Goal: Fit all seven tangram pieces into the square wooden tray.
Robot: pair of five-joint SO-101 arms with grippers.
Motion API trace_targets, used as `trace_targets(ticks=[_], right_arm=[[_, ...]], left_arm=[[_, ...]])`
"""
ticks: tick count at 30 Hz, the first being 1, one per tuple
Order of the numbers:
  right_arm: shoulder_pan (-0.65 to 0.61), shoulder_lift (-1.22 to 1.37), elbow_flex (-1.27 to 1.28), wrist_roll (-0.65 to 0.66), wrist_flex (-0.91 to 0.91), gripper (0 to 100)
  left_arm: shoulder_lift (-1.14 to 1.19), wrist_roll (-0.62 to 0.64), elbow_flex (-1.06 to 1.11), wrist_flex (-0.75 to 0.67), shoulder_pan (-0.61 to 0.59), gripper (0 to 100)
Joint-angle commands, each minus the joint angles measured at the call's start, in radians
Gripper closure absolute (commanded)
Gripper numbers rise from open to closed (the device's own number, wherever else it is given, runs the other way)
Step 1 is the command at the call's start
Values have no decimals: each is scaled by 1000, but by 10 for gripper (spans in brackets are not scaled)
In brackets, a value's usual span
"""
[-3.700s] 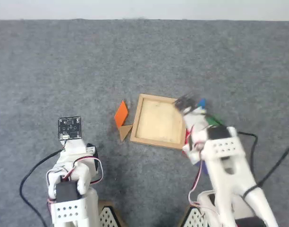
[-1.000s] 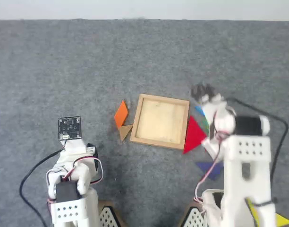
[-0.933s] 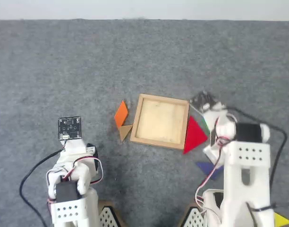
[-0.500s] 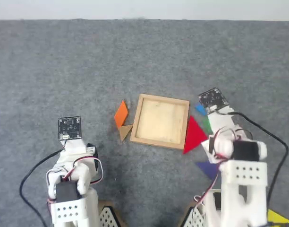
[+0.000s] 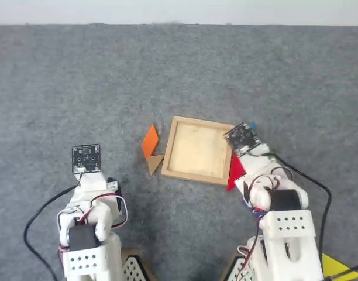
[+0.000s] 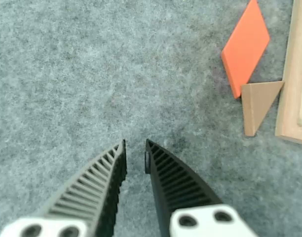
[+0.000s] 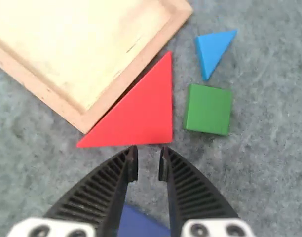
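Observation:
The square wooden tray (image 5: 198,150) lies mid-table with nothing in it. Left of it lie an orange parallelogram (image 5: 150,141) and a tan triangle (image 5: 155,163), also seen as the orange parallelogram (image 6: 246,47) and tan triangle (image 6: 255,101). My left gripper (image 6: 135,144) hovers over bare carpet well short of them, shut with nothing in it. Against the tray's right rim (image 7: 40,69) lies a red triangle (image 7: 140,117), with a blue triangle (image 7: 212,48) and a green square (image 7: 207,109) beside it. My right gripper (image 7: 147,160) hangs shut just off the red triangle's edge, a dark blue piece (image 7: 140,224) beneath it.
The right arm (image 5: 269,199) covers part of the red triangle (image 5: 233,170) in the high view. A yellow triangle (image 5: 334,266) lies at the near right edge. The left arm (image 5: 88,196) stands folded at the near left. Grey carpet stretches open beyond the tray.
The right arm has drawn back from the far right of the tray and swung left toward the red triangle. The yellow triangle has come into view at the near right edge; no other piece has shifted. The left arm has stayed still.

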Motion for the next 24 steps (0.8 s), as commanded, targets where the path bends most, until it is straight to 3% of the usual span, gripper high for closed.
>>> trace_targets(ticks=[1, 9, 24], right_arm=[[-10, -27, 3, 32, -41, 922], [4, -30, 78, 34, -148, 922], [62, -30, 84, 75, -122, 921]], left_arm=[[-18, 9, -12, 5, -3, 943], [-18, 9, -12, 5, -3, 943], [-18, 9, -12, 5, -3, 943]])
